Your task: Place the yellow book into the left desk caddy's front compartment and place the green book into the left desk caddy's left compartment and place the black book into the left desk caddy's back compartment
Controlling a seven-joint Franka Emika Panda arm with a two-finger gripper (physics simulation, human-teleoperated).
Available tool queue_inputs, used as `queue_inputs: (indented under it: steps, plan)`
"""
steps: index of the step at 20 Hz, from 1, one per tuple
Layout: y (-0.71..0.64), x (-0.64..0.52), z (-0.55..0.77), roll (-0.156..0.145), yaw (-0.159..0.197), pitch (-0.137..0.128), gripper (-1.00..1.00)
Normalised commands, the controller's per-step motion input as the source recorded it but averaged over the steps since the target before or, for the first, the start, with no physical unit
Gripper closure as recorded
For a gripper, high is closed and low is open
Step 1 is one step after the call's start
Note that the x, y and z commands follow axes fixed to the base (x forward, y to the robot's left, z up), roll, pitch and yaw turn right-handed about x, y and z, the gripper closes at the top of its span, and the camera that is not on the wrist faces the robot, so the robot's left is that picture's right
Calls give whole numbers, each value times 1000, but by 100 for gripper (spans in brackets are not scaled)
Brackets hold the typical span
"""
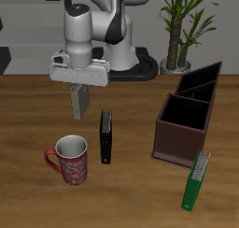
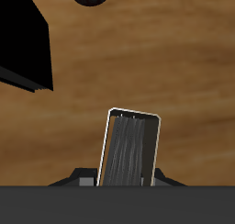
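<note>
A red patterned mug [image 1: 70, 160] stands near the table's [image 1: 28, 120] front edge, with bare wood all round it. Just behind it and above the tabletop, the gripper [image 1: 79, 106] hangs with its fingers clenched on the yellow book [image 1: 79, 101]. The exterior view shows the book as a narrow grey slab pointing straight down, clear of the wood. In the wrist view the gripper [image 2: 124, 178] holds the yellow book [image 2: 128, 147] by one end. Its pages are streaked grey with a thin pale border and rounded corners, and only bare table lies beneath it.

Beside the gripper, a little nearer the front edge, the black book [image 1: 106, 138] stands upright on its edge, thin and dark with faint light marks. It is apart from both the mug and the held book. In the wrist view the black book [image 2: 23, 44] is a flat black slab off to one side. A gap of open wood separates it from the left desk caddy [image 1: 177, 138], a dark maroon open-topped box with thin walls and inner dividers, set at a slant toward the table's back.

The green book [image 1: 196, 180] stands upright near the front edge, just in front of the caddy's near corner, bright green with small white marks. A leafy plant [image 1: 182, 26] stands behind the caddy.
</note>
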Motion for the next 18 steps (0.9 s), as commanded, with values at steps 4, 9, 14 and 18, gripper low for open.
queue_inputs:
  steps: [4,9,14,18]
  plan:
    - [559,-165,217,-21,19,-93,100]
    - [608,-130,125,20,40,-46,100]
    - [545,-42,100,61,2,-37,100]
    - [649,6,199,5,-4,-31,100]
